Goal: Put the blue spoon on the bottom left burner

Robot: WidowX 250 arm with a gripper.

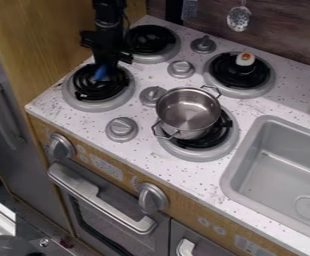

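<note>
I see a metal pot [190, 111] on the front right burner [210, 153]; a perforated ladle [238, 20] hanging; a grey sink [268, 172].

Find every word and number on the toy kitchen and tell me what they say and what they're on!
No word, brand, number or sign can be read here.
Pale marks between the two front knobs, on the wood front: too small to read.
More pale marks low on the wood front, below the sink: too small to read.
</note>
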